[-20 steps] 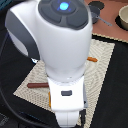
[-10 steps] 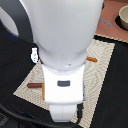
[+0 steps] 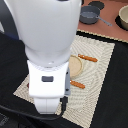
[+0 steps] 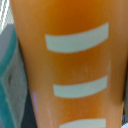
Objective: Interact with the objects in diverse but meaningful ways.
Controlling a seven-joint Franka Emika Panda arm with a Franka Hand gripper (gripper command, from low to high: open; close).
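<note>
Filling the wrist view right under the gripper: bread loaf (image 4: pixel 75 65), likely light, rigid, slick; grip across its width. Gripper closed on it.

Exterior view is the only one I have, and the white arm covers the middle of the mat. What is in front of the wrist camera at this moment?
Observer: The wrist view is filled almost completely by the yellow-orange bread loaf, very close to the lens.
Operator: Can you see the scored marks on it?
Observer: Yes, pale bars cross its orange surface. Three are in view, and the picture's edge cuts one of them.
Operator: Is anything else visible beside it?
Observer: A teal surface shows along one edge of the picture, past the loaf. It is too blurred to say what it is.
</note>
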